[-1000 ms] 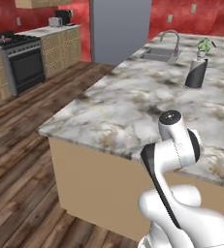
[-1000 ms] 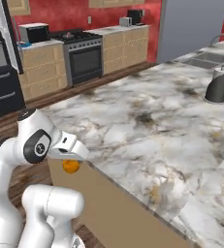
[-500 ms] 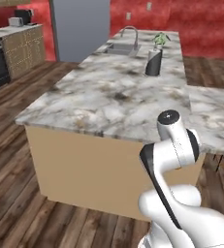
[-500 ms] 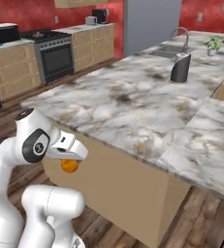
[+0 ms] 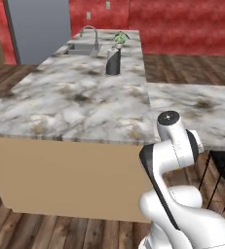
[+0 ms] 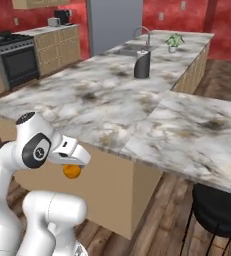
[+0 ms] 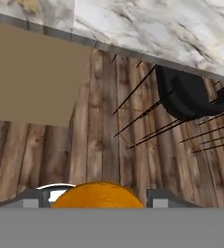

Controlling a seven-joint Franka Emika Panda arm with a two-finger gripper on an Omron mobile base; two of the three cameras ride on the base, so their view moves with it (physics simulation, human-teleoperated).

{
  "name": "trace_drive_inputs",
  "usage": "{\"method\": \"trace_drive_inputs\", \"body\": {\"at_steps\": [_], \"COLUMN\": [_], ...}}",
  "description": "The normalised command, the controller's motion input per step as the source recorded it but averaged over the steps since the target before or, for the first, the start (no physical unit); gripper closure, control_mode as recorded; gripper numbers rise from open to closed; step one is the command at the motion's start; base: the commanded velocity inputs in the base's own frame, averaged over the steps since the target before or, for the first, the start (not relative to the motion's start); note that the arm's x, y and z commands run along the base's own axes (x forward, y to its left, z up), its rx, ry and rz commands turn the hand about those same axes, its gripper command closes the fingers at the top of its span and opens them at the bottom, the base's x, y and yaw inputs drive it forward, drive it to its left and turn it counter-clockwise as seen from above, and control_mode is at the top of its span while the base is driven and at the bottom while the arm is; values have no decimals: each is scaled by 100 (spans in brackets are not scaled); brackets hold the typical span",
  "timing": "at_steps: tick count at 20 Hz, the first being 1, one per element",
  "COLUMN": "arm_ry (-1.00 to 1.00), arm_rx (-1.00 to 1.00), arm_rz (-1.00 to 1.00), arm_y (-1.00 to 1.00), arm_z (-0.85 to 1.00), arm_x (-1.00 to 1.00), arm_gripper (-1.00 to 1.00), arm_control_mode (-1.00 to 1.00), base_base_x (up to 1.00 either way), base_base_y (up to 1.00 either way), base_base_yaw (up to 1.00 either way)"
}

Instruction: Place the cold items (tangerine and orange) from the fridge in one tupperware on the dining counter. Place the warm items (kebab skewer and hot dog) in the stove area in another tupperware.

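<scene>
Hand view: orange fruit (image 7: 98, 194) lodged between the two fingers (image 7: 164, 197) of the end effector (image 7: 99, 199), pressed on both sides, floor boards and a black stool (image 7: 188, 97) beyond, marble edge across the top. Right base view: same fruit (image 6: 71, 171) tucked under the white hand, end effector (image 6: 73, 167) clasped around it, held low in front of the robot body, beside the tan side panel of the surface (image 6: 107, 107) and below its top. Whether orange or tangerine cannot be told. Marble surface runs away from the base, with a second slab (image 6: 207, 130) joined at its right. Dark upright container (image 6: 142, 65) standing on the marble near a sink (image 6: 132, 49) with a curved faucet; small potted plant (image 6: 174, 41) further back. Grey door in the red wall, stove (image 6: 18, 57) at far left. Left base view: arm elbow in the lower right, dark container (image 5: 113, 62) and plant (image 5: 119, 39) on the surface (image 5: 70, 104), grey door behind.
</scene>
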Motion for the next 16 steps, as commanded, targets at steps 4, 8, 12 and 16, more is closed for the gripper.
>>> {"method": "trace_drive_inputs", "body": {"at_steps": [4,8,12,16], "arm_ry": [0,0,0,0], "arm_rx": [0,0,0,0], "arm_rz": [0,0,0,0], "arm_y": [0,0,0,0], "arm_z": [0,0,0,0], "arm_x": [0,0,0,0], "arm_gripper": [100,100,100,100], "arm_control_mode": [100,100,100,100], "base_base_x": [-14,-12,-1,0], "base_base_y": [-85,-81,-87,-92], "base_base_yaw": [-21,-20,-16,-12]}}
